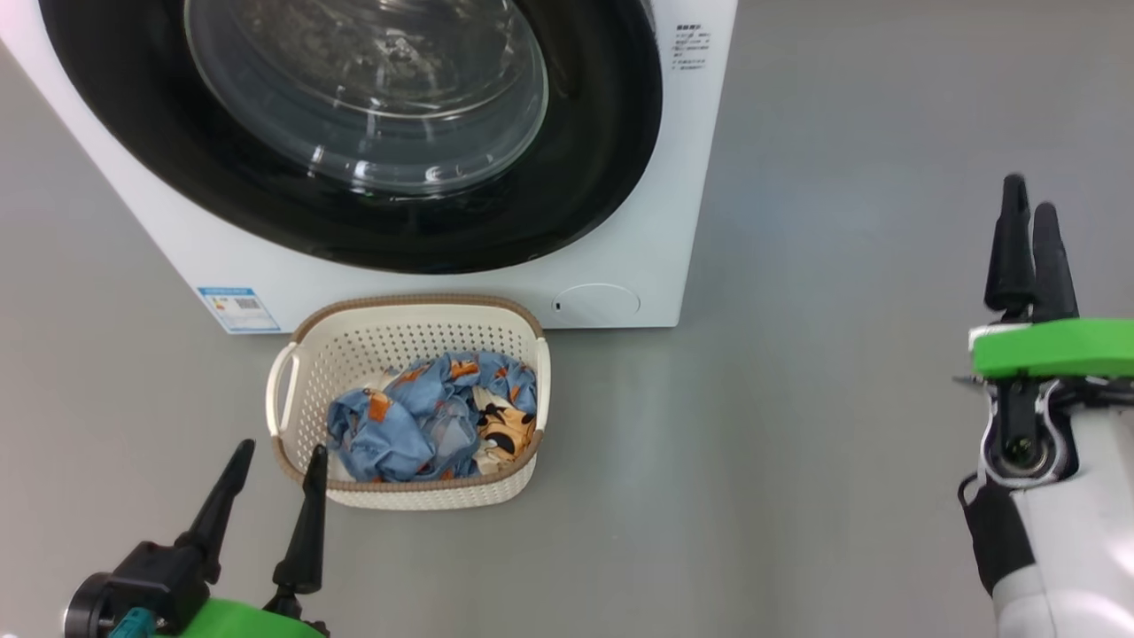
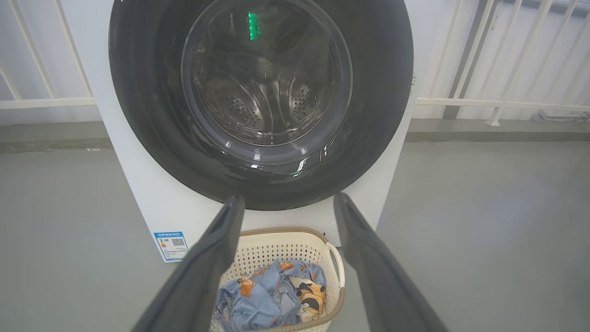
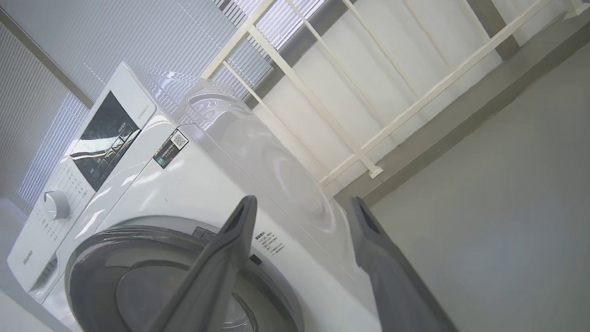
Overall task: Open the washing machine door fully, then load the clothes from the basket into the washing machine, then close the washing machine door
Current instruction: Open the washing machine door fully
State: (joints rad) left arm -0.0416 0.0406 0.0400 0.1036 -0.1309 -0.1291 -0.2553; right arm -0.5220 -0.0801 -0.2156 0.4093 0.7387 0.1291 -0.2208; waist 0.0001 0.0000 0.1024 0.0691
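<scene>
The washing machine door (image 1: 611, 133) is sitting slightly ajar, a little off the washing machine (image 1: 168, 248), and is facing the near side. The basket (image 1: 399, 341) is standing on the floor (image 1: 797, 443) just in front of the machine. Its long axis is running left to right and its mouth is pointing up, with the clothes (image 1: 425, 425) bunching inside. The left gripper (image 1: 279, 447) is hovering by the basket's near-left corner, spread apart and empty. The right gripper (image 1: 1029, 197) is hanging well off to the right, likewise apart and empty.

Three views toward the washing machine (image 1: 684, 204)
</scene>
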